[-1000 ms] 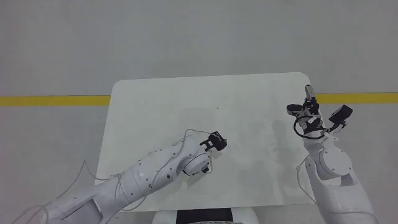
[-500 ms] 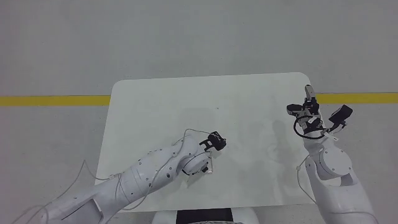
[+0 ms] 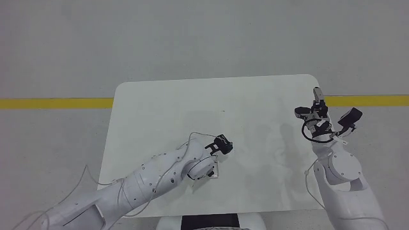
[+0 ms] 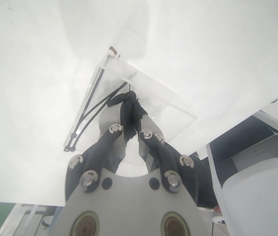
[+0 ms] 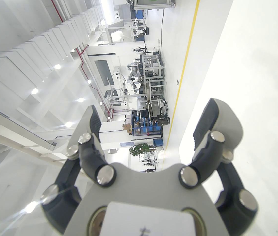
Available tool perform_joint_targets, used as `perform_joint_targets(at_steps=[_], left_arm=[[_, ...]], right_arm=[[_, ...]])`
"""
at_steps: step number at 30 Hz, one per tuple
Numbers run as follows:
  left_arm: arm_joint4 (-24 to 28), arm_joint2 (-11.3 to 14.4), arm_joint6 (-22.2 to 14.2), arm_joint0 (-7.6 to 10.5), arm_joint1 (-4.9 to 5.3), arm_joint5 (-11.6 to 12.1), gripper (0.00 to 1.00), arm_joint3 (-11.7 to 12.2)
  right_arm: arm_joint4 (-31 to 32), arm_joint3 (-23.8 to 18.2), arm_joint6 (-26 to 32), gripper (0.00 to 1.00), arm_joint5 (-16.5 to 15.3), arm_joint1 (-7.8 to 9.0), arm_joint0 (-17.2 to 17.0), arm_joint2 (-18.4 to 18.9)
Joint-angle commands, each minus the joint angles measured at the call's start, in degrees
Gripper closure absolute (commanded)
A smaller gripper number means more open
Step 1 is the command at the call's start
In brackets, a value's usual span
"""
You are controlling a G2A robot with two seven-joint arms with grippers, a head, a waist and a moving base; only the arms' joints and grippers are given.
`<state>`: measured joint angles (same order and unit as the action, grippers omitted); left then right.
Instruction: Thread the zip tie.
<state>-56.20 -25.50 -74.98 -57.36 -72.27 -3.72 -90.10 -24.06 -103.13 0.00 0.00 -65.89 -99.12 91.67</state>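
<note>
While the left hand (image 4: 130, 100) is pinched together over zip ties (image 4: 89, 116) in a box (image 4: 168, 106), the right hand (image 5: 151, 114) gapes at the worktop's (image 3: 192, 102) right edge.

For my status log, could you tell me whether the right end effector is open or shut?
Open. The right end effector shows its fingers wide apart, nothing between them.

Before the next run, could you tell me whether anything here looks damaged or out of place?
The black covering at the fingertips of the left gripper looks ragged and torn along its edges, just above the clear box of zip ties. Nothing else stands out.
</note>
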Motion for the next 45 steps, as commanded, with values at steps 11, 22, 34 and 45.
perform_joint_targets(at_steps=[11,22,34,45], left_arm=[[-2.0,-2.5,-2.5,-2.04,1.88,-0.5,1.0,-6.4],[-4.8,-6.6,-3.6,-5.7,4.47,-0.5,1.0,-14.4],[-5.3,-10.8,-3.4,-9.18,6.58,1.0,1.0,-20.5],[-10.8,-17.5,-3.8,-15.42,9.65,2.1,1.0,-30.1]], right_arm=[[0.0,0.0,0.0,0.0,0.0,0.0,0.0,0.0],[0.0,0.0,0.0,0.0,0.0,0.0,0.0,0.0],[0.0,0.0,0.0,0.0,0.0,0.0,0.0,0.0],[0.0,0.0,0.0,0.0,0.0,0.0,0.0,0.0]])
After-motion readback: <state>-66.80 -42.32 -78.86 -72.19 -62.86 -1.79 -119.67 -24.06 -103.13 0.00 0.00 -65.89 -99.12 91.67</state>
